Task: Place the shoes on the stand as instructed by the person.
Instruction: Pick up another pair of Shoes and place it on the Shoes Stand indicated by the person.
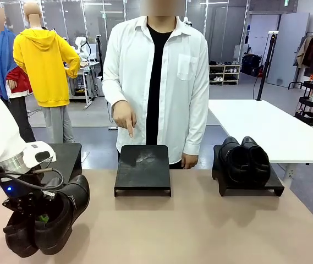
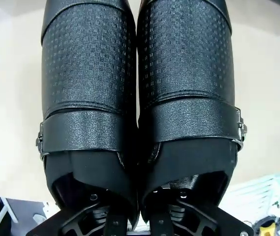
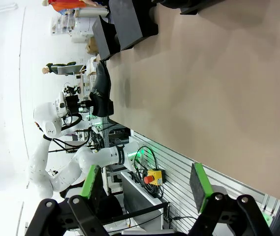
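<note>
So, the buckled ankle shoes (image 1: pixel 71 206) are clamped together in the left gripper (image 1: pixel 40 217) at near-left. The pointed-at middle stand (image 1: pixel 142 168) is found farther across and rightward, and the right gripper (image 3: pixel 144 169) is seen gaping.

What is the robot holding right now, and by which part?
Its left hand holds the black glossy buckled ankle-high shoes by their adjoining inner collars; the right hand holds nothing.
</note>
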